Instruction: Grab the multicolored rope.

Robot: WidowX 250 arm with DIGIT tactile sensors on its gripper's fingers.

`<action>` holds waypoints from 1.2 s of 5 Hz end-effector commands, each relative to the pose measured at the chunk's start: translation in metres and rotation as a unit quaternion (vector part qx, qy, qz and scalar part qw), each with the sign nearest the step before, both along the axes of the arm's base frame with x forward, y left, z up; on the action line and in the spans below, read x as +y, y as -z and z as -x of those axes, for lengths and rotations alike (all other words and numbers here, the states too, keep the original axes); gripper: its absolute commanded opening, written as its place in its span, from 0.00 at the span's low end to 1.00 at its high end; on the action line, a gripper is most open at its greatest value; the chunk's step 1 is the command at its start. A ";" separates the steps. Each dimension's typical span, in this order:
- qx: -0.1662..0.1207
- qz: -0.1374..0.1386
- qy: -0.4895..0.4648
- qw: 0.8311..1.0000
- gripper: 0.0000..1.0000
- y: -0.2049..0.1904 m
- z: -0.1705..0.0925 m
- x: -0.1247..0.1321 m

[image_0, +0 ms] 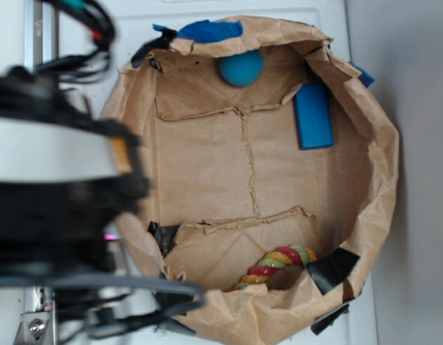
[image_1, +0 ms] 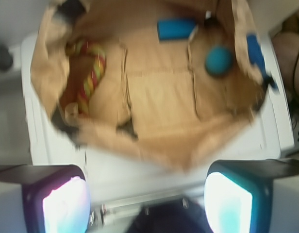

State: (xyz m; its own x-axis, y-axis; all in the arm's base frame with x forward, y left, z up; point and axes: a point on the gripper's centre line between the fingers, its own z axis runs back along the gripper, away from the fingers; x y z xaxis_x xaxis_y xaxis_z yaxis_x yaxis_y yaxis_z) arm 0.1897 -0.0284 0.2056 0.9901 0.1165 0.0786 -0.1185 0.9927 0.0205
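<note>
Claw: my claw point(image_1: 147, 196) gapes wide, holding nothing, ready to straddle.
Rope: rope point(image_1: 89, 73) curled against bag point(image_1: 159, 92) wall, ahead, left of me.
Ball: ball point(image_1: 219, 60), ahead right, avoidable.

You have a paper bag point(image_0: 207, 172): brown, matt, creased, torn edges, glossy black tape at 5 o'clock. Multicolored rope point(image_0: 275, 264): twisted fibre strands, slight sheen. Teal ball point(image_0: 241, 68): matt, fuzzy. Blue block point(image_0: 313, 115): smooth, matt. Counter point(image_1: 140, 165): smooth white.
</note>
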 end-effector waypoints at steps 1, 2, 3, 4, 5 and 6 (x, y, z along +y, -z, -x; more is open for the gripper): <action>-0.055 0.097 0.068 0.991 1.00 0.013 -0.070 -0.010; -0.055 0.097 0.068 0.991 1.00 0.013 -0.070 -0.010; -0.055 0.097 0.068 0.991 1.00 0.013 -0.070 -0.010; -0.055 0.097 0.068 0.991 1.00 0.013 -0.070 -0.010; -0.025 0.050 0.047 0.997 1.00 0.063 -0.090 0.004; -0.035 0.036 0.045 0.998 1.00 0.091 -0.102 0.024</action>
State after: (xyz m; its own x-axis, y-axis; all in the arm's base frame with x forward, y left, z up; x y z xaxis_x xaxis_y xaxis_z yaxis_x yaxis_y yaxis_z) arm 0.2870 -0.0078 0.1016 0.9949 0.0191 0.0994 -0.0139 0.9985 -0.0533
